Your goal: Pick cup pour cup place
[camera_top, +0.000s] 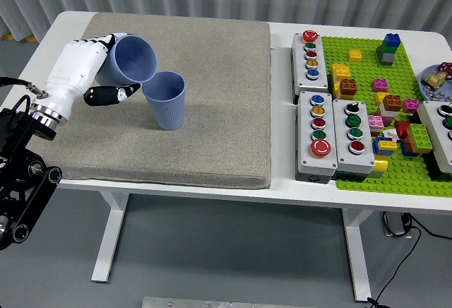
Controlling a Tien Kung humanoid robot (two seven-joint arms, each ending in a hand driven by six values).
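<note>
left hand (85, 68) wrapped round a blue ribbed cup (131, 59), tipped steeply with mouth toward the right, rim just over the rim of a second blue cup (164, 100) standing upright on the grey mat (212, 110). thumb (111, 95) stretched below the tilted cup. white table (282, 188) under the mat; to the right, button boxes (332, 135) beside a green baseplate (395, 174) strewn with coloured bricks.

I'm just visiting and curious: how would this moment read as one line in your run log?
phase: pouring | left hand: fingers holding tilted blue cup | mouth over upright blue cup | surface: beige mat | right hand: unseen
</note>
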